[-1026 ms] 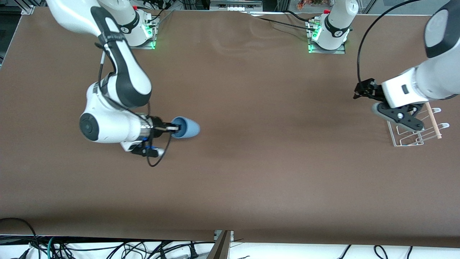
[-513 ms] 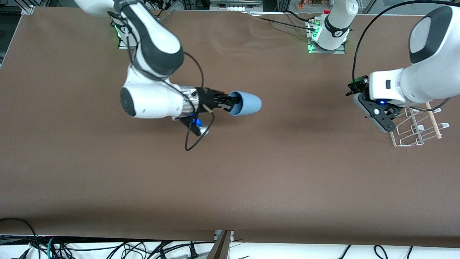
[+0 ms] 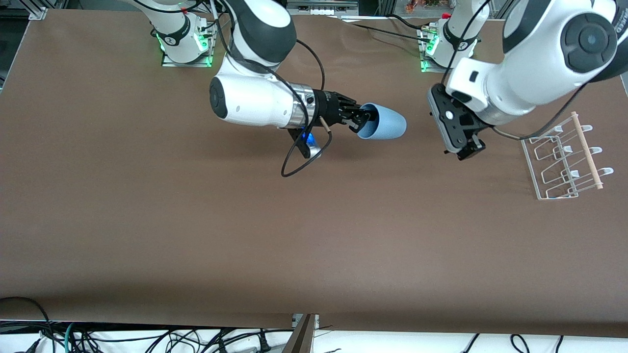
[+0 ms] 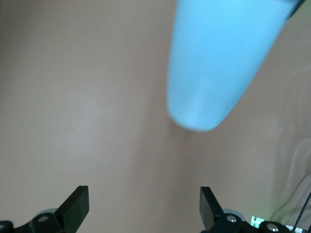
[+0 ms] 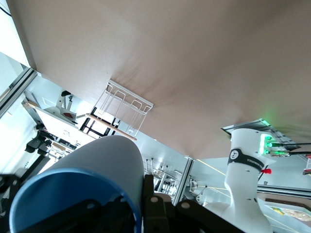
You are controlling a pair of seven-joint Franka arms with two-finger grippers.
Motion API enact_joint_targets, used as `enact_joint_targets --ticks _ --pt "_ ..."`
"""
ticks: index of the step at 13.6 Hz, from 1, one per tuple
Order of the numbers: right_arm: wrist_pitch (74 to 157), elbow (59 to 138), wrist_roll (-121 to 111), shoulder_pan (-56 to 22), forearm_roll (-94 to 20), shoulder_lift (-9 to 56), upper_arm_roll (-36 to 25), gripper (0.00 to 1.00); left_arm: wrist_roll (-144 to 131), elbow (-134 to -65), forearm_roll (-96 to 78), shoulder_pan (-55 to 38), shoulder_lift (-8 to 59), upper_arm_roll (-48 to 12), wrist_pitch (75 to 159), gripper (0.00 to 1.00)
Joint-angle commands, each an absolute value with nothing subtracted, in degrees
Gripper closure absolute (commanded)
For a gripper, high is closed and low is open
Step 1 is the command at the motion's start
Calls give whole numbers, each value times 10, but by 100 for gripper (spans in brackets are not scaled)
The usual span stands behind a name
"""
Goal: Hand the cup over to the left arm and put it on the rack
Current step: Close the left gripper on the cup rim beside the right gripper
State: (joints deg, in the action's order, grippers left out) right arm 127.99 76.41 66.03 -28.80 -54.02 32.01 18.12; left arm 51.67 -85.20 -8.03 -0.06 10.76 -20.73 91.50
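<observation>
The right gripper (image 3: 362, 121) is up in the air over the middle of the brown surface (image 3: 196, 235), and it has hold of the cup (image 3: 383, 128). Its jaws are closed on the cup's rim, with one finger inside the mouth and the other against the outer wall, as the right wrist view shows at the cup (image 5: 82, 189). The cup lies on its side in that grip, mouth toward the right gripper and closed base pointing toward the left arm's end of the surface.

The left gripper (image 3: 467, 149) hangs over the surface between the cup and the rack (image 3: 564, 162), close to the cup's base but not touching it. Its jaws are spread wide and hold nothing. In the left wrist view the two fingertips (image 4: 75, 208) stand far apart, and the cup (image 4: 218, 63) floats ahead of them, base first, lined up roughly with the right fingertip but still clear of it.

The rack stands on the surface at the left arm's end, well apart from the cup, with its wooden rod (image 3: 586, 149) running along the side away from the cup. The rack carries nothing.
</observation>
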Motion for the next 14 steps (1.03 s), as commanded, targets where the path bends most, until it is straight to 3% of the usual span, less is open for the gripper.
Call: enact_joint_targets --ticks 1,9,14 --pt "1284 751 673 -290 -554 325 180 100 582 -859 -127 17 88 -210 921 0" --pt "1288 746 669 -287 -554 325 180 100 656 -939 -221 16 76 -229 1066 0" --pt "1288 746 668 -279 -555 325 179 100 668 -953 -222 16 71 -243 1078 0"
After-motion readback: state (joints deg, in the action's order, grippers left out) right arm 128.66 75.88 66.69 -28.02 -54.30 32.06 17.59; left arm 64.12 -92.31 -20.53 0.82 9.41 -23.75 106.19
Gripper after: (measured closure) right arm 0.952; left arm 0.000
